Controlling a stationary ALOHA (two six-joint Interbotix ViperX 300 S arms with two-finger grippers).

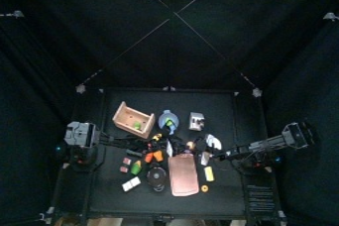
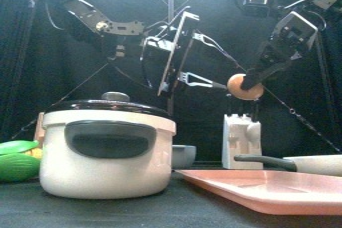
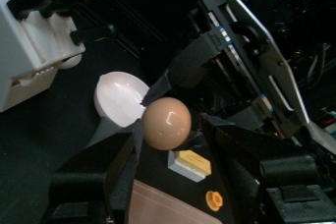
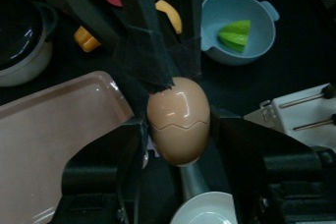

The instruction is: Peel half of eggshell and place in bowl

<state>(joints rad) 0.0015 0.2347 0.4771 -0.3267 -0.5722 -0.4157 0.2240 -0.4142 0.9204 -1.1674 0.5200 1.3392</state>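
My right gripper (image 4: 182, 135) is shut on a tan egg (image 4: 180, 118) that has a zigzag seam. It holds the egg in the air above the table (image 2: 241, 84). A white pan shows just beside the egg, and again low in the right wrist view (image 4: 217, 208). I cannot tell what it rests on. My left gripper (image 3: 168, 141) stands open right at the egg, with nothing held between its jaws. The blue bowl (image 4: 243, 27) with a yellow-green patch sits beyond the egg, apart from both grippers.
A cream cooker with a black lid (image 2: 107, 152) stands front left, with a green thing (image 2: 16, 160) beside it. The pink board (image 2: 267, 187) lies front right below the grippers. A white boxy item (image 2: 241, 142) stands behind it. A wooden tray (image 1: 133, 119) sits at the back left.
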